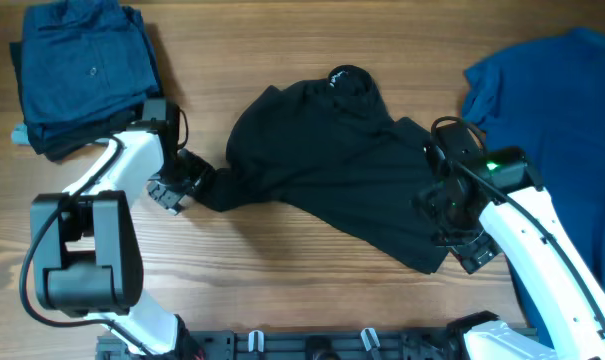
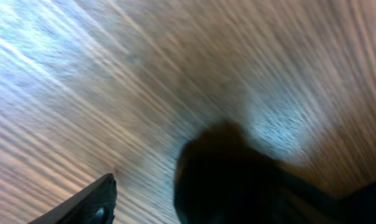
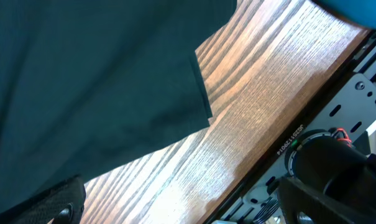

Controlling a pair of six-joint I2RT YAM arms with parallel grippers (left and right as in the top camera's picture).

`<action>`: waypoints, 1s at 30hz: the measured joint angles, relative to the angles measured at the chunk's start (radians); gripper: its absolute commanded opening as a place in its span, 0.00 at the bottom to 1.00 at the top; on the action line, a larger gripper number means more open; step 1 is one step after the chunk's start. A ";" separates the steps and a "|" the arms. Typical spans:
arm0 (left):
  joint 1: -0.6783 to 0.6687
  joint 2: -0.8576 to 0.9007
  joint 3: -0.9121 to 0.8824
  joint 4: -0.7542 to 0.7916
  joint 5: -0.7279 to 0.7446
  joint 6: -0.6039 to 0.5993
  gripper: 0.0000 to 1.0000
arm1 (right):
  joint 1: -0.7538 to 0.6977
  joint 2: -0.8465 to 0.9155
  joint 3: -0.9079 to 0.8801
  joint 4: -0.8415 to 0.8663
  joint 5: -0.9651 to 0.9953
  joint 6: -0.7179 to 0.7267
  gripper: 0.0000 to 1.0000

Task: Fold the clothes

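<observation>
The black T-shirt carries a small white mark; the bright blue T-shirt is plain, like the dark blue garments; the tabletop shows brown wood grain.

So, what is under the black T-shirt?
The black T-shirt lies on the wooden table, bare wood showing at its edges. Anything else beneath the bunched cloth is covered.

White-shelled left arm and right arm, black joints, black looping cables; green light at right wrist.
</observation>
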 measured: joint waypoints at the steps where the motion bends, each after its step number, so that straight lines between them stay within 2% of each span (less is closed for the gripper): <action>1: -0.010 0.000 0.000 0.005 0.001 0.003 0.66 | 0.000 0.000 0.000 -0.001 -0.005 0.000 1.00; 5: -0.040 0.001 0.000 0.006 0.026 0.008 0.63 | 0.000 0.000 0.000 -0.004 -0.011 0.000 1.00; 11: -0.055 0.014 0.002 0.021 0.043 0.010 0.40 | 0.000 0.000 0.000 -0.005 -0.011 0.000 1.00; 15: -0.055 0.025 0.011 0.024 0.061 0.018 0.29 | 0.000 0.000 0.000 -0.040 -0.013 0.002 1.00; 17: -0.055 0.027 0.013 0.028 0.066 0.010 0.28 | 0.000 0.000 -0.011 -0.046 -0.033 0.019 1.00; 24: -0.055 0.029 0.014 0.035 0.072 0.006 0.28 | 0.000 0.002 -0.275 0.134 -0.200 0.055 1.00; 30: -0.055 0.029 0.015 0.034 0.072 0.006 0.30 | 0.000 0.003 -0.349 0.236 -0.216 0.188 1.00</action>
